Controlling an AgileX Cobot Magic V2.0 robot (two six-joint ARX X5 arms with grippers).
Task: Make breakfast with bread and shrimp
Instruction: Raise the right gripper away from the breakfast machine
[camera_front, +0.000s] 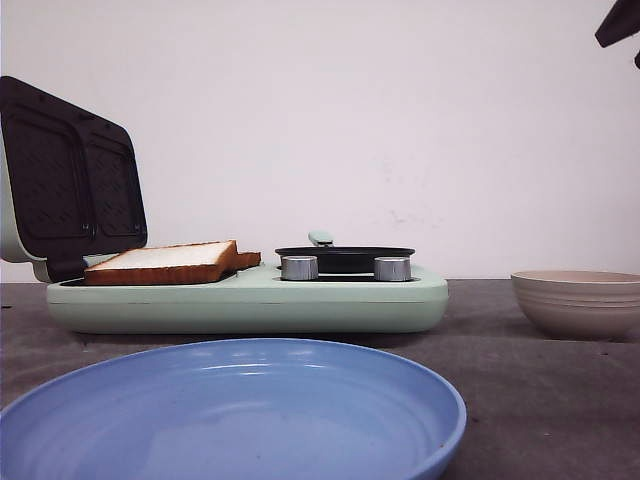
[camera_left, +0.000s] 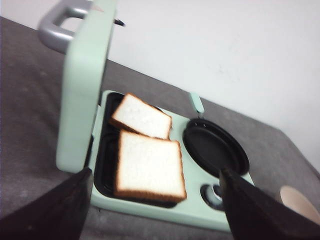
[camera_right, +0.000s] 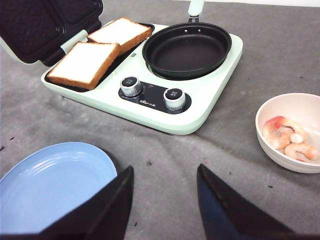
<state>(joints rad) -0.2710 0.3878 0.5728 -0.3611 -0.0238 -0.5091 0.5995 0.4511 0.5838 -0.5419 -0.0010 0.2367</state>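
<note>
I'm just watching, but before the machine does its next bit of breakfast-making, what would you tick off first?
1. Breakfast maker lid open: ok.
2. Both bread slices on the grill plate: ok.
3. Black pan empty, ready for food: ok.
4. Shrimp in the beige bowl: ok.
5. Right gripper open and empty: ok.
6. Left gripper open and empty: ok.
7. Heat on: cannot tell.

The scene is viewed by the front camera from table height, facing the far wall, with the blue plate (camera_front: 230, 415) nearest. The breakfast maker (camera_left: 165, 200) is looked down on from the left by the left wrist camera, closely. It is seen from higher and nearer by the right wrist camera, which shares plate and shrimp bowl (camera_right: 287, 157) with the front view.
</note>
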